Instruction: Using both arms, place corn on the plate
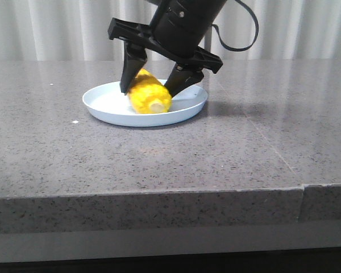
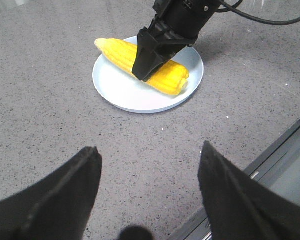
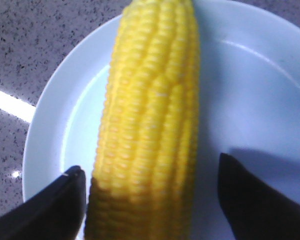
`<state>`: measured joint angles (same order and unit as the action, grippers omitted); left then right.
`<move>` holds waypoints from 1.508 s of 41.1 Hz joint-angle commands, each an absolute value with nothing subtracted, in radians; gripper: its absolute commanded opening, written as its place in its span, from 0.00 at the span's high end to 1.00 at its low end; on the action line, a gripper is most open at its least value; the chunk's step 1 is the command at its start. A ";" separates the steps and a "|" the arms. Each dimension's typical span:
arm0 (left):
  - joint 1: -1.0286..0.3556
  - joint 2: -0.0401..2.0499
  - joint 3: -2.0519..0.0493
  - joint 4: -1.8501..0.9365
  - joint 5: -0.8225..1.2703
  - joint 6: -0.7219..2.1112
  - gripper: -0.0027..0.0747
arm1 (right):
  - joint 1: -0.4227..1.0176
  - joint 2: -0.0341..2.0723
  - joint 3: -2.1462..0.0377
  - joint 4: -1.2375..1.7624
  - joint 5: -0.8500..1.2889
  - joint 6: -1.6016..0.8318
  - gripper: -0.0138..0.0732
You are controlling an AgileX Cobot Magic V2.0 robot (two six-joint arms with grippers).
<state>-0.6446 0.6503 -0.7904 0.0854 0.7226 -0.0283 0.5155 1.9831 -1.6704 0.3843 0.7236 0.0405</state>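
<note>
The yellow corn point(image 1: 150, 96) lies on the pale blue plate point(image 1: 102, 111), stub end toward the front. My right gripper point(image 1: 149, 91) is open and straddles the corn from above, one finger on each side. In the right wrist view the corn point(image 3: 150, 125) lies between the gripper's point(image 3: 149, 165) fingers on the plate point(image 3: 250, 90); one finger is close against it, and the other stands apart with a gap. In the left wrist view my left gripper point(image 2: 149, 150) is open and empty over bare table, well short of the plate point(image 2: 125, 92) and the corn point(image 2: 120, 52).
The plate sits on a grey speckled stone table point(image 1: 159, 165), whose front edge runs across the front view. A pale curtain point(image 1: 57, 28) hangs behind. The table's edge point(image 2: 280, 150) shows near the left gripper.
</note>
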 commanded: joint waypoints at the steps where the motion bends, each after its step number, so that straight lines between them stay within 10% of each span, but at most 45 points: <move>1: -0.651 0.649 -0.818 0.079 0.649 -0.037 0.42 | 0.513 1.903 -1.703 0.395 0.677 0.035 0.12; 62: -0.651 0.654 -0.818 0.079 0.645 -0.037 0.42 | 0.549 0.570 -0.920 0.000 0.894 0.031 0.13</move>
